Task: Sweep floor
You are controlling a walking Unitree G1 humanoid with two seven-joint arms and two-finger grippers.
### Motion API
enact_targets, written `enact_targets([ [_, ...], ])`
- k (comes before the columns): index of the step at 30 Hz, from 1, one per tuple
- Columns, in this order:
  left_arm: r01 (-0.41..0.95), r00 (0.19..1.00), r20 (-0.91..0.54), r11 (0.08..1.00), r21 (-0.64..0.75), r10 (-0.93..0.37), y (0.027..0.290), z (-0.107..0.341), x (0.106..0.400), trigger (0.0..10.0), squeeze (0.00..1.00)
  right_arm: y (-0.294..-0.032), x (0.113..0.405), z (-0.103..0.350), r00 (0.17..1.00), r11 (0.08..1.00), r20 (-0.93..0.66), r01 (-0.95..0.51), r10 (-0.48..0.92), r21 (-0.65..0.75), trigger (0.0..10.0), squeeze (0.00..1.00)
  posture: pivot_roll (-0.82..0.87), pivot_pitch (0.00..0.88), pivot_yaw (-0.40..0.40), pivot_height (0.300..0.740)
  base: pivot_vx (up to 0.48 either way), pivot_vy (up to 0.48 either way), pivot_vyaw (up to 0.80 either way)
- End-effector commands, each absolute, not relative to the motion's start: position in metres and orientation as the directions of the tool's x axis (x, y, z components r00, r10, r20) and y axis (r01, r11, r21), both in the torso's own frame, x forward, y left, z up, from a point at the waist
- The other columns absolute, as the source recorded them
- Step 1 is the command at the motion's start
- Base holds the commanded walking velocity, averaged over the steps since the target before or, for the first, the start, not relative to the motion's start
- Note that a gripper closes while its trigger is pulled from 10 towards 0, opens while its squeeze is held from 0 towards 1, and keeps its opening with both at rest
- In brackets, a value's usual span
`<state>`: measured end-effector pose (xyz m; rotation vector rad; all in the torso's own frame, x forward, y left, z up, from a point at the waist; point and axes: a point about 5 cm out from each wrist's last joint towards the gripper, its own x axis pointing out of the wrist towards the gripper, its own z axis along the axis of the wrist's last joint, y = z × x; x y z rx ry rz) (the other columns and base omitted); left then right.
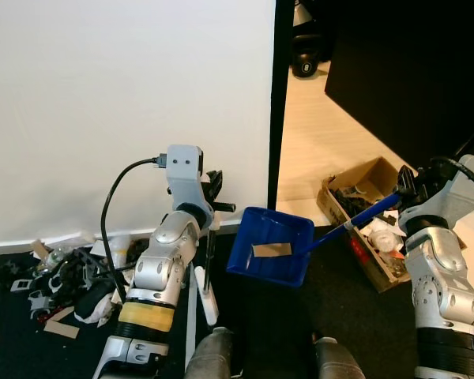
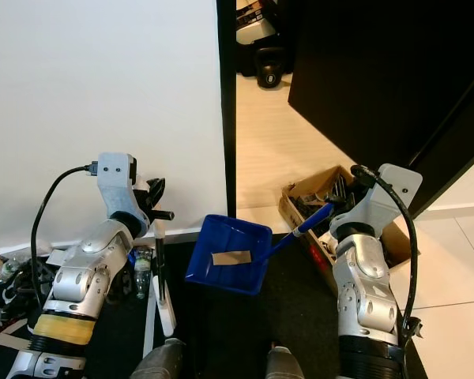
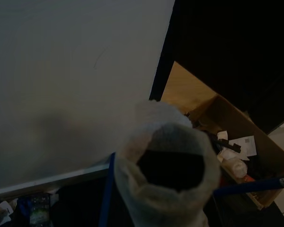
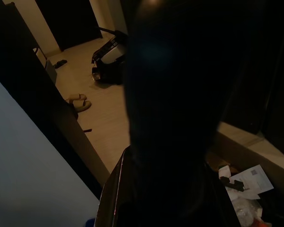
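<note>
A blue dustpan hangs over the black mat with a brown scrap of paper lying in it. Its long blue handle runs up to my right gripper, which is shut on it. My left gripper is raised in front of the white wall and is shut on the top of a broom. The broom's thin dark shaft drops to a white lower part. In the left wrist view the broom's pale rounded end sits close to the lens.
An open cardboard box full of rubbish stands on the right, beside the dustpan. A heap of litter lies at the wall's foot on the left. A dark door panel and a kettlebell lie beyond on the pale floor.
</note>
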<state>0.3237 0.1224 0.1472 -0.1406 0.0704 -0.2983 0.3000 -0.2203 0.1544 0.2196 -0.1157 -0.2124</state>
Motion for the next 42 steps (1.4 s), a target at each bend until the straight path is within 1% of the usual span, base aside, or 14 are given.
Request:
enact_targets([
  [1, 0.286, 0.956, -0.037, 0.95, -0.129, -0.293, 0.1217, 0.1468, 0.324, 10.0, 0.0, -0.2177, 0.3002, 0.1585, 0.968, 0.953, 0.126, 0.183, -0.218, 0.241, 10.0, 0.0, -0.01, 0.112, 0.075, 0.74, 0.0, 0.0, 0.0],
  [11, 0.29, 0.954, -0.041, 0.949, -0.125, -0.297, 0.1207, 0.1455, 0.3247, 10.0, 0.0, -0.2108, 0.2998, 0.1538, 0.973, 0.956, 0.114, 0.167, -0.199, 0.243, 10.0, 0.0, -0.01, 0.112, 0.074, 0.74, 0.0, 0.0, 0.0],
  [42, 0.282, 0.956, -0.044, 0.951, -0.126, -0.289, 0.1225, 0.1439, 0.3247, 10.0, 0.0, -0.2136, 0.2971, 0.153, 0.969, 0.95, 0.119, 0.179, -0.215, 0.256, 10.0, 0.0, -0.01, 0.122, 0.075, 0.74, 0.0, 0.0, 0.0],
])
